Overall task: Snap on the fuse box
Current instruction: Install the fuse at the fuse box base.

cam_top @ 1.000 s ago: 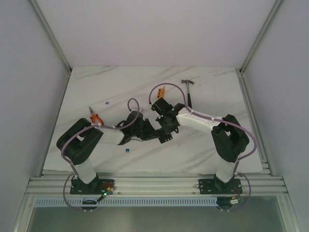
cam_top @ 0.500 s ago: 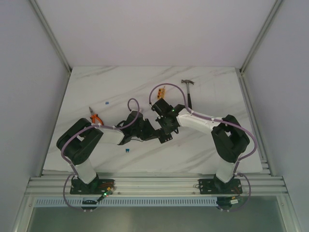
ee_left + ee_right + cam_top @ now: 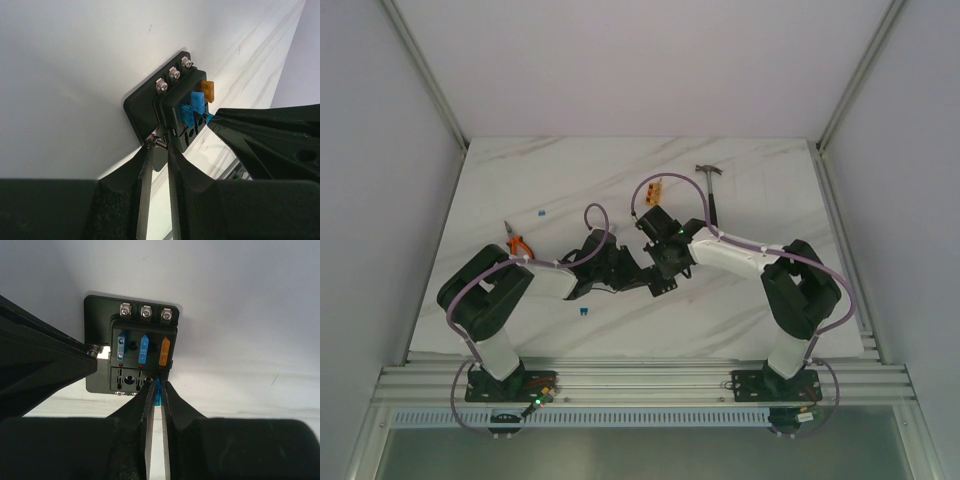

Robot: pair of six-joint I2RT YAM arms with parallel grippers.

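Observation:
The fuse box [image 3: 135,347] is a small black square box lying flat on the white table, with two blue fuses and an orange one in its top row. My right gripper [image 3: 157,386] is starting to open around a small blue fuse [image 3: 158,396], its tip at the lower right slot. My left gripper [image 3: 161,142] is shut on the fuse box [image 3: 175,107] at a screw terminal on its edge. In the top view both grippers meet mid-table, left [image 3: 645,278] and right [image 3: 665,268], and partly hide the box.
A hammer [image 3: 712,190] and a small orange block [image 3: 655,187] lie behind the grippers. Orange-handled pliers [image 3: 517,243] lie at the left. Loose blue fuses sit on the table, one far left [image 3: 539,212] and one near the left arm [image 3: 582,312].
The right arm's elbow has shifted slightly to the right. Both grippers remain at the fuse box.

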